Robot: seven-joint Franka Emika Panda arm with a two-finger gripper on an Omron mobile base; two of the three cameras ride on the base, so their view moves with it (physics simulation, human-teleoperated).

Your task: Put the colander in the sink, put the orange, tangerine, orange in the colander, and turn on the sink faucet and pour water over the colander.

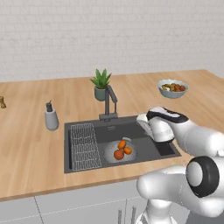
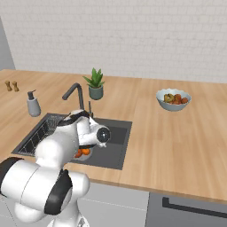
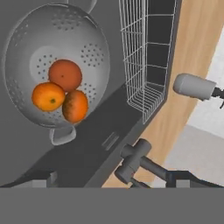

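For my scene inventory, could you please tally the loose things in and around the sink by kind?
Orange citrus fruits in the colander: 3 ()
Colanders: 1
Wire racks: 1
Soap dispensers: 1
Potted plants: 1
Fruit bowls: 1
Total: 8

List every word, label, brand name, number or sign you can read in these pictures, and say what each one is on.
No readable text in any view.
The soap dispenser, the fruit bowl and the plant pot are plain.
The sink has a small slot-like mark on its inner back wall near the sink faucet; it shows no letters that can be made out.
The colander with its three fruits bears no marking.
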